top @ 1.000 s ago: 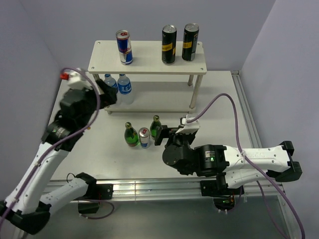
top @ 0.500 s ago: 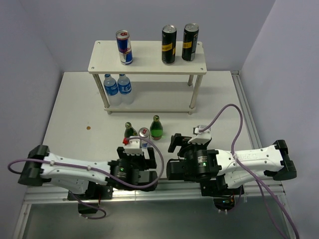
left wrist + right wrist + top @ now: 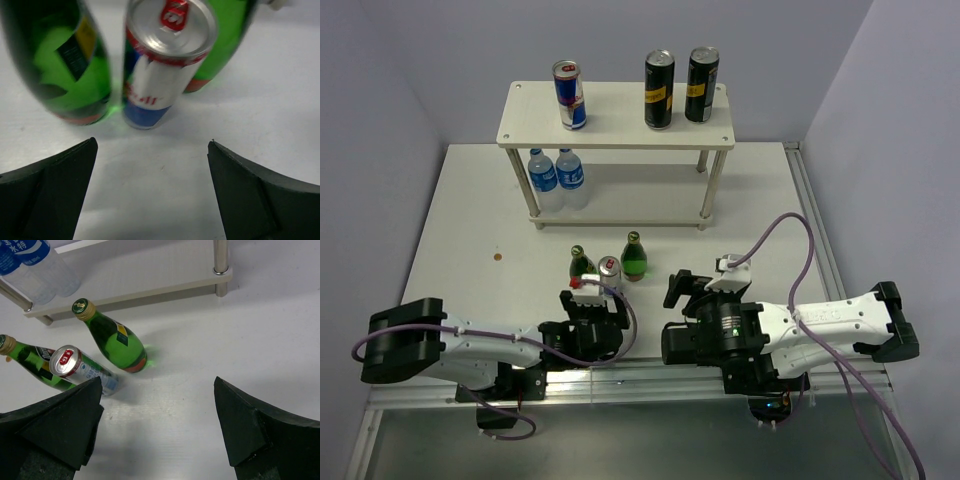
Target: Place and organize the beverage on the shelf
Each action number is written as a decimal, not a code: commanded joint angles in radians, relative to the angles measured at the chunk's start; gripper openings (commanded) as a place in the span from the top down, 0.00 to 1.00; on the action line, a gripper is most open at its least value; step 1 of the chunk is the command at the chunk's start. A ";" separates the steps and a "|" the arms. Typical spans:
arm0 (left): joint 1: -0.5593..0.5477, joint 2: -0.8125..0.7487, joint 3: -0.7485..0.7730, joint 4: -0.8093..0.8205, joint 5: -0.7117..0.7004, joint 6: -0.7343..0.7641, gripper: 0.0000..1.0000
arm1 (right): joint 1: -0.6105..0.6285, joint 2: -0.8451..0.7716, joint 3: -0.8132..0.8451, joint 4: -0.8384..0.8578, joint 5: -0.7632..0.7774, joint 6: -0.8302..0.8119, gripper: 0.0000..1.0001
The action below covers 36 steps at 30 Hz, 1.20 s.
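Plainly, with left end effector [image 3: 152,145] and right end effector [image 3: 157,382] wide open and empty, grabbing the can [image 3: 165,65] could topple the green bottles [image 3: 65,70] crowding it.

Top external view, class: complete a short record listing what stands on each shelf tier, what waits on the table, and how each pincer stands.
Shelf upper tier: one top-tier slim can at left, two black cans at right
Shelf lower tier: two water bottles, left end
Table: two green bottles with the table slim can between them, all upright
Left pincer: open, empty, facing the table slim can
Right pincer: open, empty
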 commanded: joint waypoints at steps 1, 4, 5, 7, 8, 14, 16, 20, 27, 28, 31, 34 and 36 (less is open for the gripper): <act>0.024 0.051 0.009 0.364 0.065 0.227 0.01 | 0.008 0.020 -0.001 -0.081 0.040 0.088 0.00; 0.034 0.096 0.008 0.410 0.091 0.243 0.01 | 0.008 0.037 -0.007 -0.095 0.043 0.110 0.00; 0.049 0.102 0.001 0.426 0.103 0.249 0.01 | 0.008 0.040 -0.010 -0.103 0.041 0.116 0.00; 0.067 0.125 -0.009 0.466 0.128 0.264 0.01 | 0.008 0.045 -0.015 -0.103 0.041 0.128 0.00; 0.095 0.134 -0.014 0.486 0.137 0.271 0.01 | 0.008 0.046 -0.019 -0.103 0.040 0.131 0.00; 0.219 0.206 -0.009 0.594 0.212 0.353 0.01 | 0.008 0.037 -0.038 -0.103 0.038 0.133 0.00; 0.268 0.223 -0.006 0.622 0.249 0.382 0.01 | 0.008 0.028 -0.041 -0.103 0.037 0.128 0.00; 0.334 0.289 0.014 0.679 0.306 0.415 0.02 | 0.008 0.002 -0.055 -0.103 0.035 0.124 0.00; 0.370 0.393 0.060 0.742 0.355 0.444 0.12 | 0.006 -0.017 -0.073 -0.103 0.031 0.125 0.00; 0.374 0.402 0.064 0.748 0.360 0.449 0.15 | 0.006 -0.017 -0.075 -0.103 0.031 0.127 0.00; 0.374 0.403 0.070 0.731 0.358 0.443 0.56 | 0.006 -0.013 -0.076 -0.103 0.026 0.133 0.00; 0.371 0.360 0.054 0.679 0.344 0.424 0.87 | 0.006 -0.012 -0.085 -0.103 0.022 0.143 0.00; 0.353 0.291 0.061 0.598 0.300 0.410 1.00 | 0.006 -0.010 -0.088 -0.103 0.020 0.148 0.00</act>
